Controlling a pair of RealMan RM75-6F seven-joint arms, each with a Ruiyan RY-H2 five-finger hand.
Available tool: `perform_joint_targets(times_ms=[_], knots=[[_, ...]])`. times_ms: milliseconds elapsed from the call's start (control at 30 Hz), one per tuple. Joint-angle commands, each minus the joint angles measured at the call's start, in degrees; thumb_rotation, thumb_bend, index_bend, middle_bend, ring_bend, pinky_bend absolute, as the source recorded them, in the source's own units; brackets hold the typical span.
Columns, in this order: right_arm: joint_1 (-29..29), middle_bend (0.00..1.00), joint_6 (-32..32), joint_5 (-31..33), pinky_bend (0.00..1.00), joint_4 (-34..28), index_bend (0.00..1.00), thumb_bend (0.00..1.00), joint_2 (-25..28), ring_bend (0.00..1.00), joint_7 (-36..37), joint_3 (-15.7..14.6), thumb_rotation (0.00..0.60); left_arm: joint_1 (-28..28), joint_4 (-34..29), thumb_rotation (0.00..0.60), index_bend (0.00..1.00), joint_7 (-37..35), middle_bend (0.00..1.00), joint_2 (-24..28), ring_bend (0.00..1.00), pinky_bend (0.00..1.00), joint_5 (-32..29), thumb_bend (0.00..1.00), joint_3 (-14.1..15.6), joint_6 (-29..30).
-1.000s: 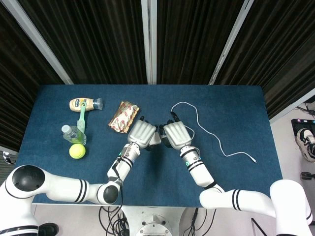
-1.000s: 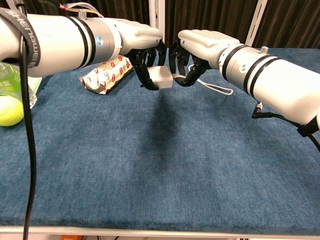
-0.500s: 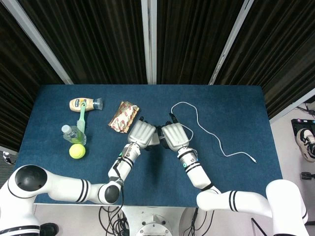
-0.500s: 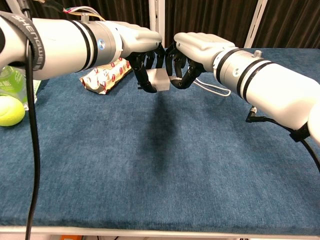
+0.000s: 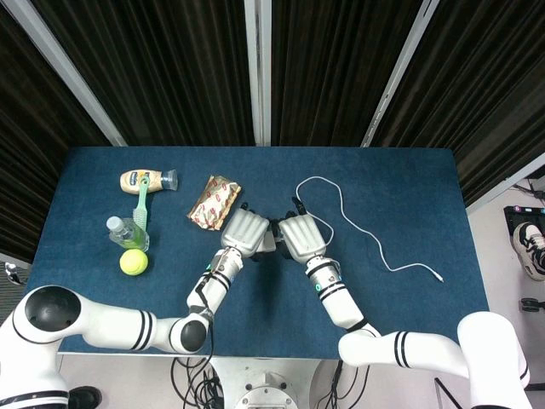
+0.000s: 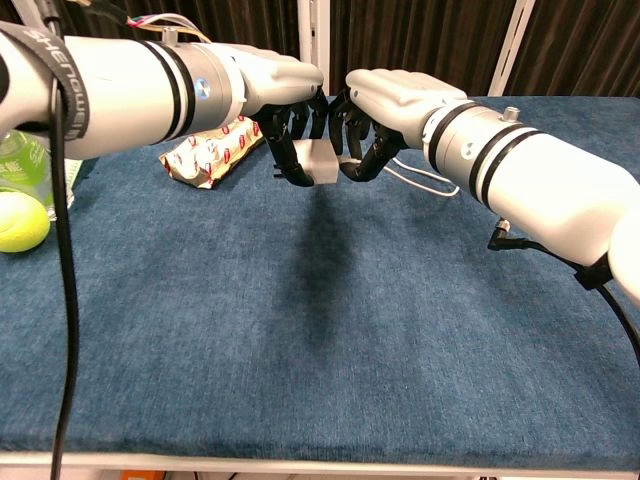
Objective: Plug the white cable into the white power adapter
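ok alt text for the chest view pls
Two robot hands meet above a blue table: the left hand holds a white power adapter while the right hand brings a white cable end against it.

Robot lab / test cell, not a domestic space. Evidence: table (image 5: pixel 409 187) covered in blue felt-like cloth, black pleated curtains (image 5: pixel 170 68) with grey metal posts (image 5: pixel 258 68) enclosing the rear, loose cabling (image 5: pixel 192 375) under the robot base, assorted unrelated props (tennis ball (image 5: pixel 133 262), snack packet (image 5: pixel 213 202)) laid out
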Motion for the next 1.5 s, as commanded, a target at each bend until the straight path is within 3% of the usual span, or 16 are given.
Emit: perform_joint_targets(times_ms=[33, 167, 300, 467, 633, 733, 867, 1000, 1233, 1367, 1500], knots=[[-0.46, 0.45, 0.29, -0.15, 0.0, -0.43, 0.49, 0.24, 0.57, 0.28, 0.25, -0.18, 0.6, 0.65, -0.3, 0.483, 0.42, -0.9, 0.48, 0.62, 0.34, 0.19, 0.87, 0.24, 0.34, -0.21], [-1.33, 0.38, 1.26, -0.73, 0.0, -1.42, 0.35, 0.13, 1.51, 0.25, 0.75, -0.34, 0.6, 1.89, -0.95, 0.483, 0.42, -2.44, 0.47, 1.57, 0.34, 0.19, 2.82, 0.24, 1.24, -0.37], [-2.51, 0.34, 2.29, -1.86, 0.0, -2.98, 0.27, 0.12, 3.05, 0.24, 1.23, -0.99, 0.6, 3.51, -1.54, 0.484, 0.42, -4.24, 0.46, 2.38, 0.34, 0.19, 5.56, 0.23, 2.56, -0.22], [-4.59, 0.33, 3.12, -2.42, 0.0, -6.4, 0.25, 0.12, 7.05, 0.24, 0.63, -2.6, 0.6, 5.94, -1.42, 0.483, 0.41, -6.98, 0.45, 3.42, 0.34, 0.19, 9.05, 0.23, 4.41, -0.52], [-7.35, 0.32, 4.76, -3.18, 0.0, -11.09, 0.23, 0.12, 13.25, 0.23, -0.66, -4.63, 0.6, 9.03, 0.12, 0.482, 0.34, -10.57, 0.38, 4.01, 0.28, 0.18, 12.58, 0.23, 7.12, -2.08], [-9.01, 0.31, 5.75, -3.52, 0.0, -13.54, 0.22, 0.12, 16.75, 0.21, 0.02, -5.02, 0.6, 10.69, 0.89, 0.518, 0.26, -12.89, 0.31, 4.66, 0.23, 0.17, 14.22, 0.2, 8.1, -3.25], [-11.35, 0.3, 7.34, -4.95, 0.0, -15.6, 0.21, 0.12, 20.95, 0.2, 2.35, -5.24, 0.6, 14.25, 0.25, 0.572, 0.23, -18.65, 0.28, 7.51, 0.22, 0.14, 19.93, 0.17, 8.46, -2.17], [-14.71, 0.3, 9.44, -7.42, 0.0, -17.53, 0.21, 0.13, 25.78, 0.2, 6.51, -5.93, 0.6, 19.43, -1.98, 0.595, 0.23, -24.47, 0.28, 12.76, 0.22, 0.13, 27.95, 0.16, 9.3, 3.31], [-25.41, 0.28, 16.02, -18.21, 0.0, -18.4, 0.21, 0.22, 36.62, 0.16, 25.02, -9.83, 0.6, 32.75, 0.1, 0.6, 0.24, -37.41, 0.28, 22.98, 0.22, 0.11, 43.0, 0.16, 13.52, 17.65], [-31.58, 0.24, 20.63, -23.58, 0.0, -18.14, 0.21, 0.23, 41.85, 0.1, 33.26, -13.13, 0.6, 40.22, 2.01, 0.6, 0.24, -42.73, 0.28, 27.53, 0.19, 0.09, 46.28, 0.16, 16.4, 23.18], [-37.16, 0.21, 26.16, -26.56, 0.0, -17.14, 0.21, 0.23, 43.83, 0.06, 36.85, -15.28, 0.6, 47.52, 1.44, 0.6, 0.24, -45.37, 0.28, 29.31, 0.18, 0.08, 47.45, 0.16, 18.03, 29.06]])
